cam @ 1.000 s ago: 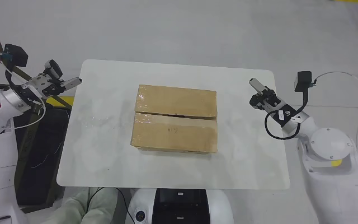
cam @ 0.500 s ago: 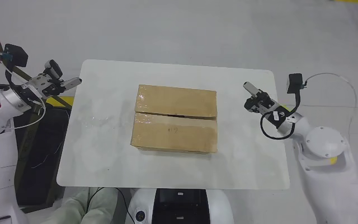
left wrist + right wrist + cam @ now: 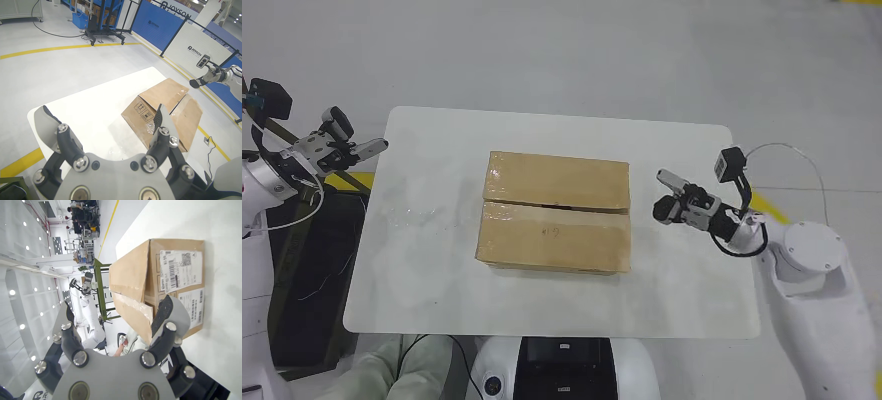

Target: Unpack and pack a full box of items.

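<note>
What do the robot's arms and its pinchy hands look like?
The left arm and right arm have smooth white shells. The left gripper and right gripper each have two curved silver fingers with black ribbed pads, black links and round screws. A black camera with a thin cable sits by the right wrist.

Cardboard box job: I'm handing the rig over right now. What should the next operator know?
Left gripper: open, empty, over a corner of the table, well away from the cardboard box.
Right gripper: open, empty, just off the box's labelled end.
Box: mid-table, both top flaps down.
Done: nothing unpacked yet.
Left: open the flaps, unpack, then repack.
</note>
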Available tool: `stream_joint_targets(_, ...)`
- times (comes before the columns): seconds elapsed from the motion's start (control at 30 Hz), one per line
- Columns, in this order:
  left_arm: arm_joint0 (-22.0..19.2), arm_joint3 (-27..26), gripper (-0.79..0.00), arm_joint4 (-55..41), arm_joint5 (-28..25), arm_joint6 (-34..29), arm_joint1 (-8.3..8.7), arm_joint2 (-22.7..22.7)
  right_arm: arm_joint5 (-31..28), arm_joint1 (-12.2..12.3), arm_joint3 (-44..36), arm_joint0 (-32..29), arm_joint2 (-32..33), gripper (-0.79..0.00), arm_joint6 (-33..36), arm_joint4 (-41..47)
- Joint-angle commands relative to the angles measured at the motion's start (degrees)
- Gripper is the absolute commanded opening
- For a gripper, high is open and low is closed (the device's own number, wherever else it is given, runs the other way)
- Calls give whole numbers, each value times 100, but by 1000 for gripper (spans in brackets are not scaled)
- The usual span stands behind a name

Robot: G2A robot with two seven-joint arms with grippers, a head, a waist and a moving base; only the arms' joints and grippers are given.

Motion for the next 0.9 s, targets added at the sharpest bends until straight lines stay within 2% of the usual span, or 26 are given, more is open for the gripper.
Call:
stream_joint_targets(0.0, 0, 0, 0, 0, 0, 0, 0, 0, -132, 6, 74, 7, -54, 0, 132, 28)
stream_joint_targets(0.37, 0, 0, 0, 0, 0, 0, 0, 0, -710, 34, 464, 48, -322, 0, 499, 45)
stream_joint_targets(0.87, 0, 0, 0, 0, 0, 0, 0, 0, -912, 30, 652, 190, -729, 0, 503, 129)
